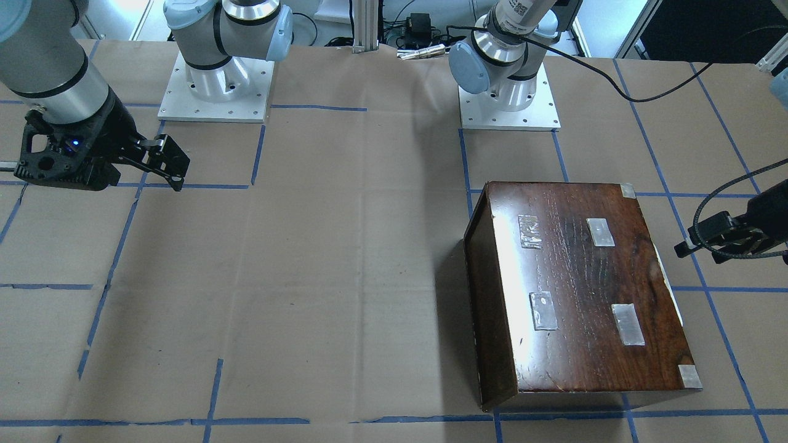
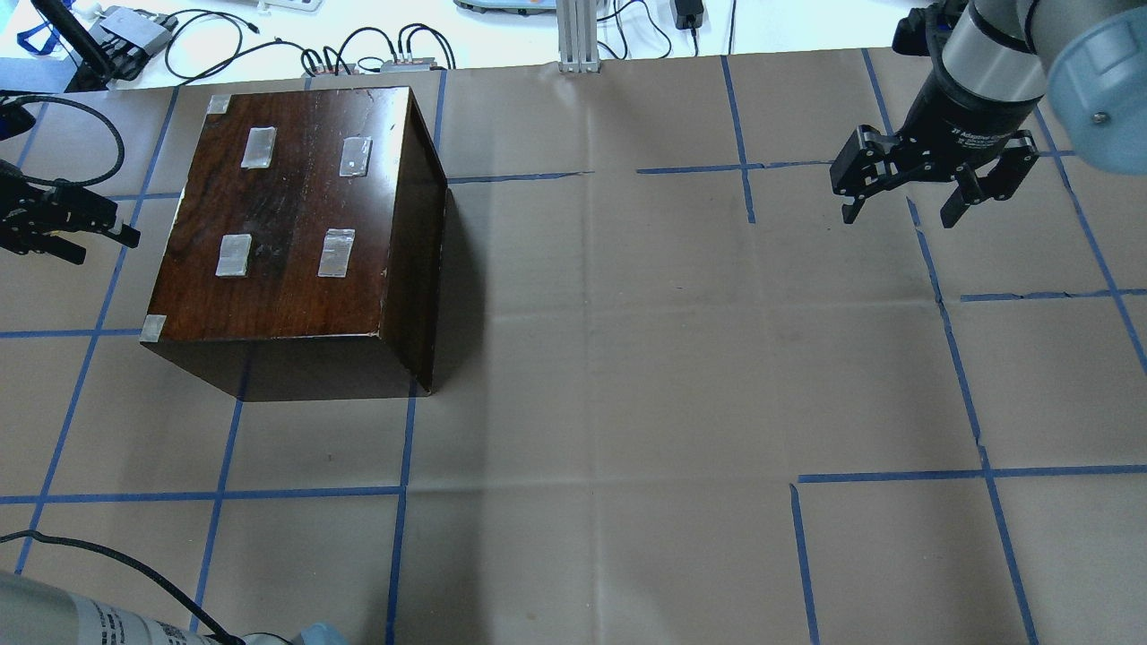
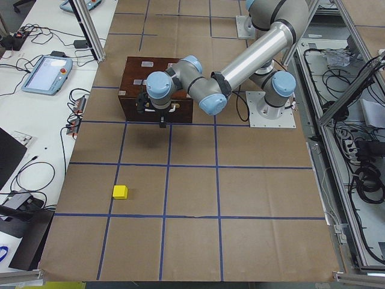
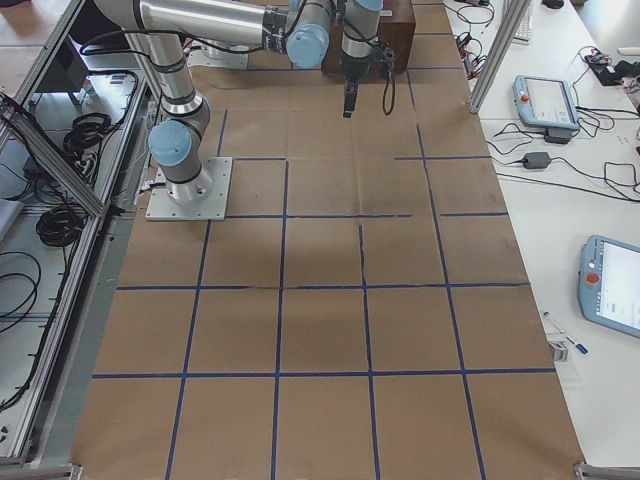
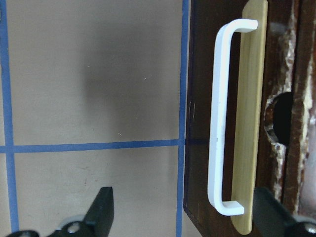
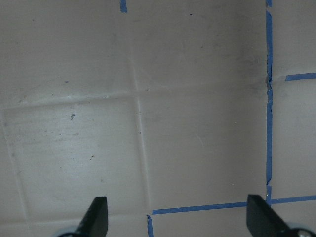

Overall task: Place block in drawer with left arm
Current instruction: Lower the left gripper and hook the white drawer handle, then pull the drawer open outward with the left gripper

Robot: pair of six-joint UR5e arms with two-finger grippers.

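The block [image 3: 120, 192], a small yellow cube, lies on the paper-covered table well in front of the dark box and shows only in the exterior left view. The drawer is shut inside the dark wooden box [image 2: 287, 206]. Only its dark front panel [image 5: 200, 74] shows, with a white handle [image 5: 219, 113] and a half-round notch [image 5: 279, 121]. Its pale tray is hidden. My left gripper [image 5: 190, 217] is open and empty, hovering close in front of the handle, and it also shows beside the box in the overhead view [image 2: 99, 237]. My right gripper [image 2: 905, 210] is open and empty, far off.
Both arm bases [image 1: 510, 92] stand at the robot's table edge. Blue tape lines cross the brown paper. The left arm's loose black cable [image 1: 714, 212] loops near its wrist. Cables and tablets [image 3: 47, 73] lie on the side bench beyond the table.
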